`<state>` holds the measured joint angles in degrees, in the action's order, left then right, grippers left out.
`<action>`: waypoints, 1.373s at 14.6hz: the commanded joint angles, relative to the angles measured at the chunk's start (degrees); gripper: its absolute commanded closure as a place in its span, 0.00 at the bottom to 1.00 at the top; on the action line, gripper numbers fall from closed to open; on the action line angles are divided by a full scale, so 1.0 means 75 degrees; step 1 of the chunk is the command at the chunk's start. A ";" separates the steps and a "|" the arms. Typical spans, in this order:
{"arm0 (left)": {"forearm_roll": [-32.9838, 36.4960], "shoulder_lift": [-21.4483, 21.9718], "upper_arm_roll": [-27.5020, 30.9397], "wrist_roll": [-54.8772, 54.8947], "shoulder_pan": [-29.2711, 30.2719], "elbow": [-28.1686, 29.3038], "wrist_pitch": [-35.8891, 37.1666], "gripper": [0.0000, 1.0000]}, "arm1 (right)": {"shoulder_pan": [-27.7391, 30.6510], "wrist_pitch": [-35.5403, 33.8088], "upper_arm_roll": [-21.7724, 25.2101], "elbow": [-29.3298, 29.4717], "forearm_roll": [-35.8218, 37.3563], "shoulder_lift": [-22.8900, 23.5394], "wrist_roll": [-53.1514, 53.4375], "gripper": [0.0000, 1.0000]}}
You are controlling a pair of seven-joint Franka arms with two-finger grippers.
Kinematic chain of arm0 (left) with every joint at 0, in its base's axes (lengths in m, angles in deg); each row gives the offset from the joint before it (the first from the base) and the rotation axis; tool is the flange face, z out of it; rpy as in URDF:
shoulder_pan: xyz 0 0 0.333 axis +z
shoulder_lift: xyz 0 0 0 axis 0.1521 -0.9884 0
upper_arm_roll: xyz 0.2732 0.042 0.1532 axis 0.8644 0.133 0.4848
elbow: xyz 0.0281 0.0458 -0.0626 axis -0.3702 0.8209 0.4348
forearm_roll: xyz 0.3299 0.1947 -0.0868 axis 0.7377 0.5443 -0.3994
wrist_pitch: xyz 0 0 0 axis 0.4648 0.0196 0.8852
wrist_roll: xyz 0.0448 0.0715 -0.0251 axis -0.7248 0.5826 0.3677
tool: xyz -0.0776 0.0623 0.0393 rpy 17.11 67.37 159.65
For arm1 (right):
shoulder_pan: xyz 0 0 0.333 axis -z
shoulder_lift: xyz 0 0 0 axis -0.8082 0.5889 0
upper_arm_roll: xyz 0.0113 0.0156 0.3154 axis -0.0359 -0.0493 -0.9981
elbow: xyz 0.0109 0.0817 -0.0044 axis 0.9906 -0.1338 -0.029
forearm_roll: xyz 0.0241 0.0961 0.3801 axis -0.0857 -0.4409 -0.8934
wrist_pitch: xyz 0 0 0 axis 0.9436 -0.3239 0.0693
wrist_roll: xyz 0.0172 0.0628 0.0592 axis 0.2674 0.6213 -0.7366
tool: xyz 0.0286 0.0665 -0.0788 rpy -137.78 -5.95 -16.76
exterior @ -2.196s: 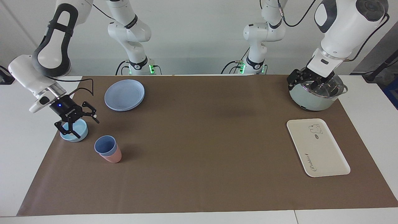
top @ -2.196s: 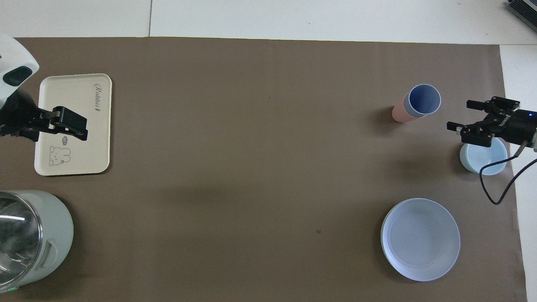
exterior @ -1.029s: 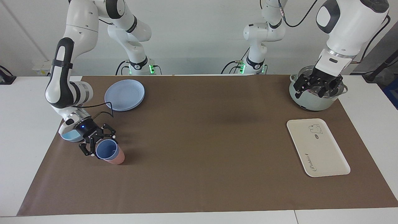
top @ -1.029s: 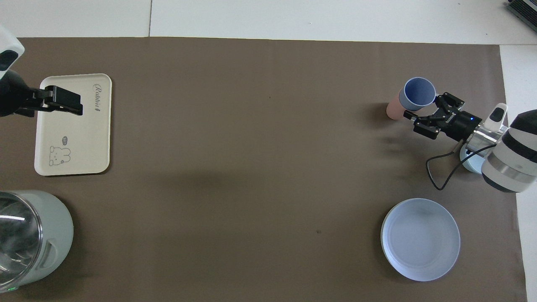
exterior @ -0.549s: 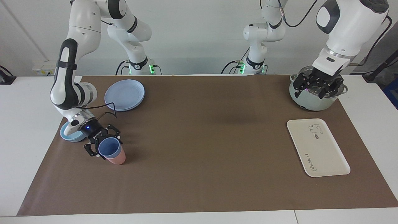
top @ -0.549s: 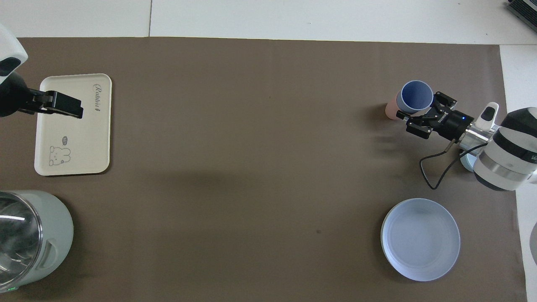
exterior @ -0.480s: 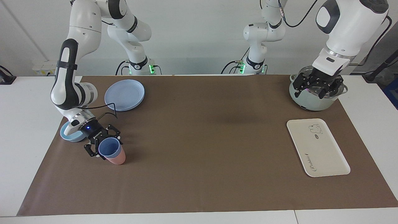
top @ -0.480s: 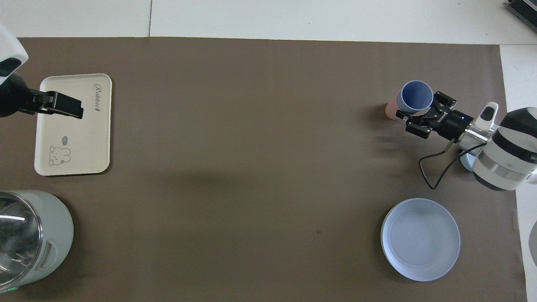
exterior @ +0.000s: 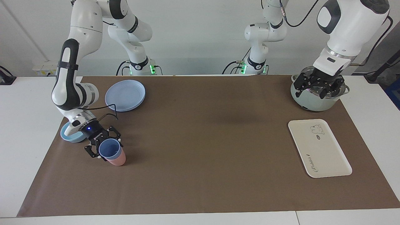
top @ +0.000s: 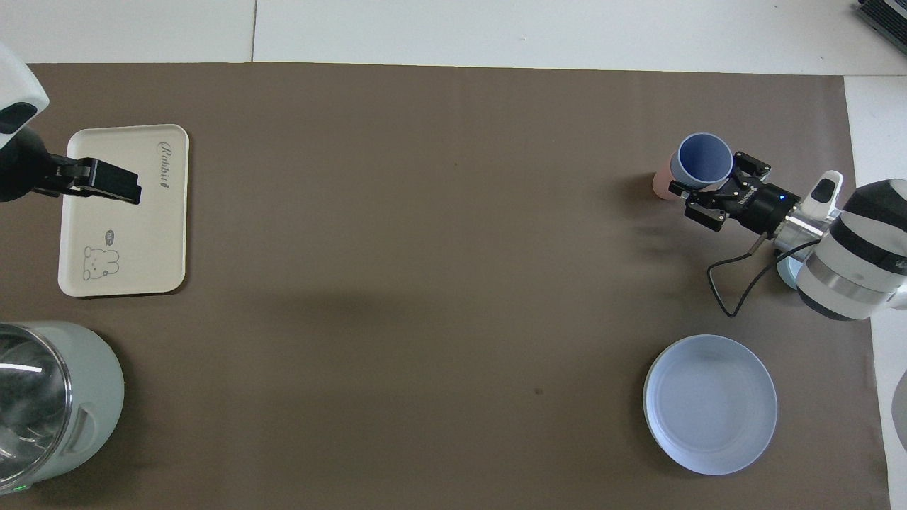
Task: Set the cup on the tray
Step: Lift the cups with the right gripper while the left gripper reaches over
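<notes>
The periwinkle-blue cup [exterior: 109,149] sits nested in a salmon-pink cup [exterior: 117,160] on the bench [exterior: 200,175], toward the right arm's end. The right gripper [exterior: 102,144] has its fingers closed on the blue cup's wall, so the grasp looks made. Next it must lift the nested cups together and carry them to the cream tray [exterior: 325,156]. The left gripper [exterior: 318,88] waits with fingers spread high over the tray. From overhead it seems to cover the tray; the facing view only makes it look over the pale-green pot.

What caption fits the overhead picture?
Right tool shut on the blue cup nested in a pink cup; cream tray waits.
</notes>
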<state>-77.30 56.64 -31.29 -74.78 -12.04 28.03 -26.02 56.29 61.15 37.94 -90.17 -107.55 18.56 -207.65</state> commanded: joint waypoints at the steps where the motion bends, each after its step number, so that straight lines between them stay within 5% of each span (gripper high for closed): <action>1: 0.0048 0.0253 -0.0001 0.0074 0.0029 0.0303 -0.0084 0.00 | -0.0420 0.0879 -0.0014 0.0106 0.0903 -0.0583 0.0919 1.00; 6: 0.0048 0.0254 -0.0001 0.0074 0.0029 0.0303 -0.0084 0.00 | -0.0621 0.0765 -0.0026 0.0410 0.5424 -0.1556 0.4424 1.00; 10: 0.0048 0.0254 -0.0001 0.0050 -0.0087 0.0303 -0.0061 0.00 | -0.0738 -0.0159 -0.0084 0.0550 0.7886 -0.2353 0.6359 1.00; 13: 0.0036 0.0323 -0.0071 0.0027 -0.0147 0.0419 -0.0072 0.00 | -0.1345 -0.1131 -0.0096 0.1368 0.9726 -0.2390 0.7927 1.00; 20: -0.0429 0.0488 -0.0107 -0.0753 -0.0545 0.0748 -0.0142 0.00 | -0.3057 -0.2632 -0.0119 0.2520 1.1501 -0.2202 0.9842 1.00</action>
<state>-77.95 58.45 -32.59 -76.53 -15.18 31.19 -25.78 35.80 44.70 36.99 -74.81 -24.01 0.41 -136.38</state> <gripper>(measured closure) 0.000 0.119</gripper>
